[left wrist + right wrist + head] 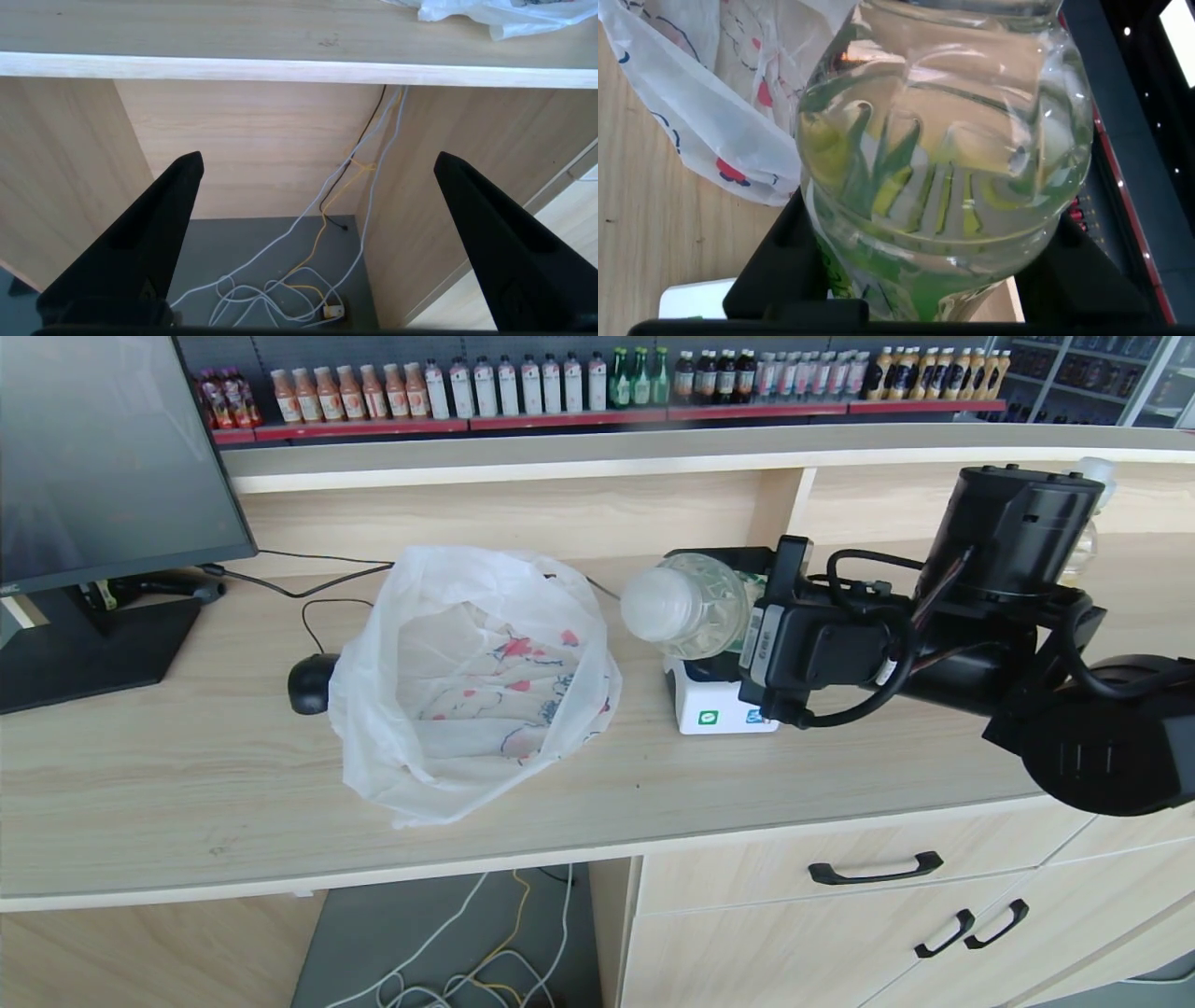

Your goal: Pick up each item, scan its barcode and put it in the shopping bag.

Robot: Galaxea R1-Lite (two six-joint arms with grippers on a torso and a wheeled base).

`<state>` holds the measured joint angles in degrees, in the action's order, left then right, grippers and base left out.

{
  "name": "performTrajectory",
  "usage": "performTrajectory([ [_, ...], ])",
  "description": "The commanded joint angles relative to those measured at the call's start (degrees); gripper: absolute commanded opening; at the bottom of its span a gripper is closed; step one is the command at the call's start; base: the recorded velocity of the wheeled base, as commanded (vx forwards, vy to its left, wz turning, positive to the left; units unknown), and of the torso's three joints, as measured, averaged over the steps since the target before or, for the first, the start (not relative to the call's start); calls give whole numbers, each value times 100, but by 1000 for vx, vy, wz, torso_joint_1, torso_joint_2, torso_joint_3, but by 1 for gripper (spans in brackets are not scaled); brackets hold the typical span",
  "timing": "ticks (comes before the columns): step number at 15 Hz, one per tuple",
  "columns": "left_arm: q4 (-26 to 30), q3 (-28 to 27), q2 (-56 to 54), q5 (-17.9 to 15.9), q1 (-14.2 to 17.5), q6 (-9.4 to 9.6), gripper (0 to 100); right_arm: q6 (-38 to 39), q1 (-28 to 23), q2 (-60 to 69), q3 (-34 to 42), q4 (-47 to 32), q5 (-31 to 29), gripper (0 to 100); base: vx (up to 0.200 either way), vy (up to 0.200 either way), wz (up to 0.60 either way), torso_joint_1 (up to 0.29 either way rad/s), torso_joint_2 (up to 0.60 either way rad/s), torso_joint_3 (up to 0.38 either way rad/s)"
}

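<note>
My right gripper (pixel 724 616) is shut on a clear plastic bottle (pixel 686 605) with a green label and a white cap. It holds the bottle on its side above the white barcode scanner (pixel 719 705), cap pointing toward the shopping bag. Up close the clear bottle (pixel 943 177) shows ribbed walls and liquid inside. The white shopping bag (pixel 471 677) with red and blue print stands open on the counter, left of the scanner. My left gripper (pixel 318 243) hangs open below the counter edge, with nothing between its black fingers (pixel 140 252).
A monitor (pixel 103 457) on a black stand sits at the back left, a black mouse (pixel 311 683) beside the bag. Cables run along the counter and under it (pixel 355 187). Drawers (pixel 873 870) are below at right. Shelves of bottles (pixel 597 383) stand behind.
</note>
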<state>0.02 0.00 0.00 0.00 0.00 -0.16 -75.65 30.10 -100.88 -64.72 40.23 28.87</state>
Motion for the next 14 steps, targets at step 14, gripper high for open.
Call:
performTrajectory([
  [14,6,0,0,0,0,7,100,5482,453,596,856,2191,-2790,0,0,0,0,0,0,0],
])
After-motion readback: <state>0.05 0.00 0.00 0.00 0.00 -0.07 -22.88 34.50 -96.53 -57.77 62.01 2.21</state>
